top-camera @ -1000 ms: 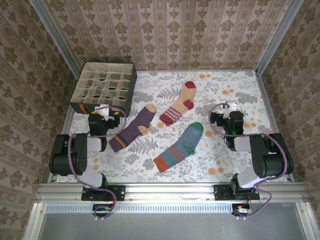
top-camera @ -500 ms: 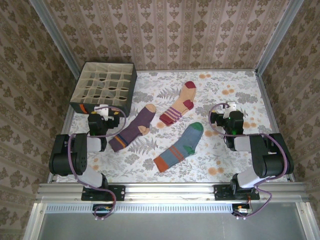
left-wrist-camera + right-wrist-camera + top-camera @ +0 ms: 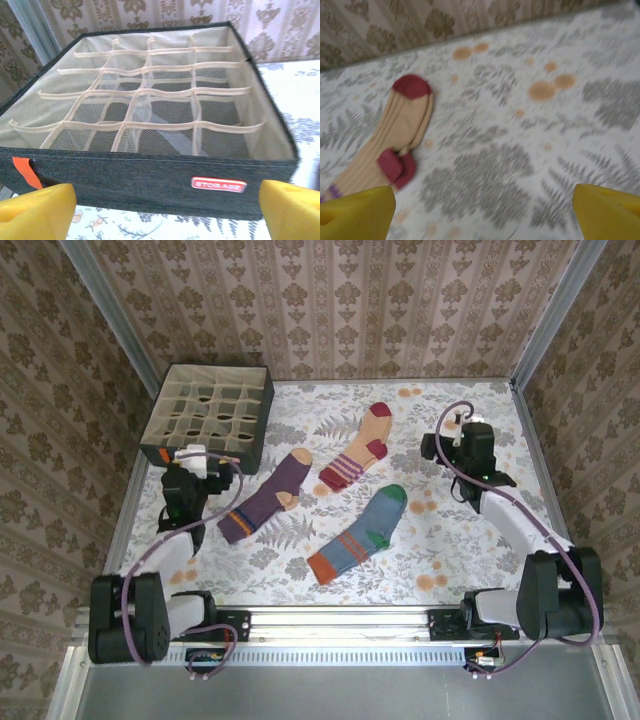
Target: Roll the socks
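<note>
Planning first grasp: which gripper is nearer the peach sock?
Right. The right gripper sits right of the peach sock; the left gripper is far to its left by the storage box, with the purple sock between.

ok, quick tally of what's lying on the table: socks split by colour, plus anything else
Purple sock: 1
Peach sock: 1
Blue-grey sock: 1
Storage box: 1
Total: 4 (3 socks, 1 box)
</note>
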`<state>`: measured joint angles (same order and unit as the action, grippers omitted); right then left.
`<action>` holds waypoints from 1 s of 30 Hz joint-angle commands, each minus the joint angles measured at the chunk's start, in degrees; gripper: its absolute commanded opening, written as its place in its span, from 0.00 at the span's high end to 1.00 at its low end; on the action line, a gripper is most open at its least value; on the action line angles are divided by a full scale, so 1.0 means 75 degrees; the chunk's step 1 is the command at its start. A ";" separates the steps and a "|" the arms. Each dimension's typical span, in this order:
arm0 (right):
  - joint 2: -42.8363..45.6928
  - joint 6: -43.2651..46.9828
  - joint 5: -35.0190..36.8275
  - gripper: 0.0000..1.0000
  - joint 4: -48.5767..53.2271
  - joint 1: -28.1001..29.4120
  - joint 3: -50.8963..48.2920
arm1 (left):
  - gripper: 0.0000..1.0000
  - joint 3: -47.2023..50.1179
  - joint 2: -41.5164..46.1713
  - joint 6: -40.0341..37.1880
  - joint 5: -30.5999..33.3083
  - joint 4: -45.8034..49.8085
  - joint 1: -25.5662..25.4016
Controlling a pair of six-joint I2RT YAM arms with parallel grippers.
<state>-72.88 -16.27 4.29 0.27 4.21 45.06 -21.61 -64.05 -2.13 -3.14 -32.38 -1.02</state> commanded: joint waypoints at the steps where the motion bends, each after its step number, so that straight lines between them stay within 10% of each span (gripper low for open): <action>1: 0.0325 -0.1454 -0.0094 0.13 0.2284 0.0795 0.0011 | 0.13 -0.0273 0.0720 0.0319 -0.1299 0.1747 -0.0129; 12: -0.0373 -0.3807 0.0150 0.62 0.1770 0.3636 -0.1121 | 0.43 -0.1020 0.0260 0.0253 -0.2810 0.3386 -0.3091; 17: -0.1447 -0.3339 0.0353 0.64 0.2005 0.3529 -0.0613 | 0.47 -0.1197 -0.0577 -0.0027 -0.2793 0.3000 -0.4509; 30: -0.4620 -0.0992 -0.1169 0.78 0.2842 0.1495 0.2492 | 0.55 -0.1698 -0.1339 -0.2298 -0.3191 0.3479 -0.5592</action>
<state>-102.94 -30.52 0.21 16.67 18.28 59.09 -31.46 -74.22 -11.18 -24.97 -8.51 -41.95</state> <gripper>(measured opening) 0.228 0.455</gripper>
